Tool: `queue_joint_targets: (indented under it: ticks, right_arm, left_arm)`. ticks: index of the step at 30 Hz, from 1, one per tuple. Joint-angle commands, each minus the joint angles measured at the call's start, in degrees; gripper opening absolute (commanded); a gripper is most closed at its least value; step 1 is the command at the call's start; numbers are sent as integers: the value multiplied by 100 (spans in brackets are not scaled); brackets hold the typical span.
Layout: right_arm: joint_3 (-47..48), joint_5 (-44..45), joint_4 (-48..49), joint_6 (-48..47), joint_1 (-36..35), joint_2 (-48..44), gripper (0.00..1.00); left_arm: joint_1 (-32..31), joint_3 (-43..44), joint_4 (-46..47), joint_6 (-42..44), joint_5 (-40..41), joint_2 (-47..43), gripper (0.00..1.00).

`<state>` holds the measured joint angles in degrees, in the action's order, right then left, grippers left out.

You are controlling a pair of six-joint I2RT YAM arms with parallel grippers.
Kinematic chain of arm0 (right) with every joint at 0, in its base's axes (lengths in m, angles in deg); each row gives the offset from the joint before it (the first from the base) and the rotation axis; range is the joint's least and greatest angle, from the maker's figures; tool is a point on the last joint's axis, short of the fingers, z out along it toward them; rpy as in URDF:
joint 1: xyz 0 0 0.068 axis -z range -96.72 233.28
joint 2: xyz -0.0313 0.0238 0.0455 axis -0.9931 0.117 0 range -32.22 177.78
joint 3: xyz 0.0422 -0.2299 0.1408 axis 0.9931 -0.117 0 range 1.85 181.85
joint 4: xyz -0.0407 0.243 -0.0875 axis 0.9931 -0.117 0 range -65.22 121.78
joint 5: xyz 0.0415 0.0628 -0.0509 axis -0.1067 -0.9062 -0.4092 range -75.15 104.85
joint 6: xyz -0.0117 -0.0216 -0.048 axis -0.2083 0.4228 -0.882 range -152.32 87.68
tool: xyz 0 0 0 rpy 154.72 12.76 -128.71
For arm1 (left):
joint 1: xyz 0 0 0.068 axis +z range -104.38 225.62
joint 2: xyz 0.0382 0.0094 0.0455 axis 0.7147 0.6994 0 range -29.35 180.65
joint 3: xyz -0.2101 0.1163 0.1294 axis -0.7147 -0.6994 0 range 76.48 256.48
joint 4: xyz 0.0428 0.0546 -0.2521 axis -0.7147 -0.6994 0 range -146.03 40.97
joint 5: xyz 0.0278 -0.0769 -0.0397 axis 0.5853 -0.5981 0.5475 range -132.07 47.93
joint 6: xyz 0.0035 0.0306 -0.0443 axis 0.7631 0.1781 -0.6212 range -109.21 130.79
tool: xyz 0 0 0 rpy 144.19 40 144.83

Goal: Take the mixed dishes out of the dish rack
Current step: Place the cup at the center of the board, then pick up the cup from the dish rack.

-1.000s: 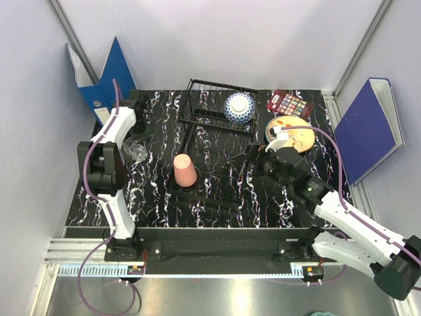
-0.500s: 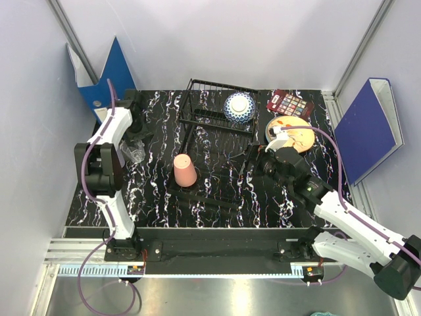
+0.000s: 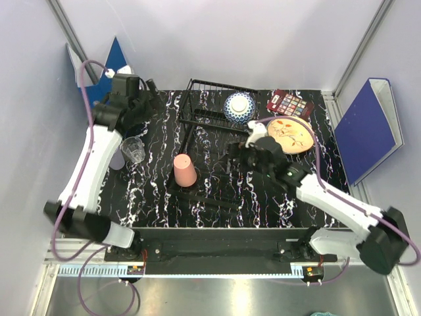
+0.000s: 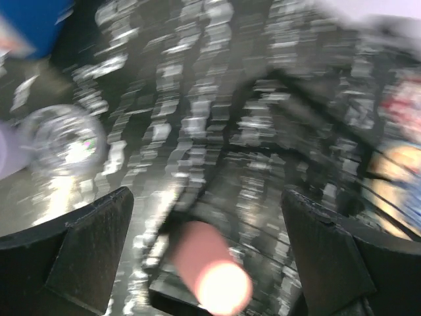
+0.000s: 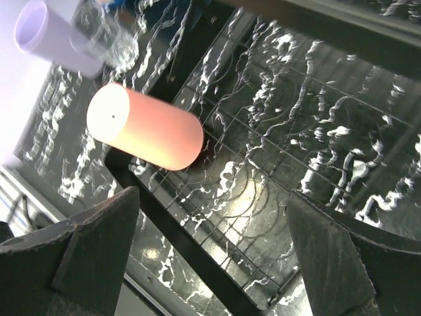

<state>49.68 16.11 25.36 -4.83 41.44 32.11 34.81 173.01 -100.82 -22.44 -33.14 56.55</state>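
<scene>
Two dishes are sitting in the rack: the pink cup, standing mouth-down on the flat tray part, and the bowl, resting in the raised far section. The cup is lying just to the left of the right hand and a little nearer the arm bases. In the right wrist view it is showing ahead of the fingers and off to their left, its long axis running upright from the tray wires. The bowl is sitting beyond that same hand.

The right hand is spreading its fingers fully, with nothing between them, and is hovering over the tray. The left hand is also gaping wide and carrying nothing. It is hanging high over the far left corner of the counter, well apart from the cup, so I am judging the right hand the nearer one for either dish.

Below the left hand, the glass and the lavender cup are resting close together on the counter, outside the rack. To the right of the right hand the patterned plate is lying on the counter, with the palette beyond it. Binders are leaning at both walls.

No writing is proving readable, and the left wrist view is blurring too much to help.
</scene>
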Motion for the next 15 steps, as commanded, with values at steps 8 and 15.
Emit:
queue_joint_targets:
  ticks: [8,15]
  right_arm:
    - [1913,401,-176,-1254,-1282,1950,100]
    - [2643,489,-228,-1492,-1546,2846,100]
  left_arm:
    - [-976,-1786,1057,-271,390,-2367,99]
    - [-1029,-2428,1066,-69,707,-3185,99]
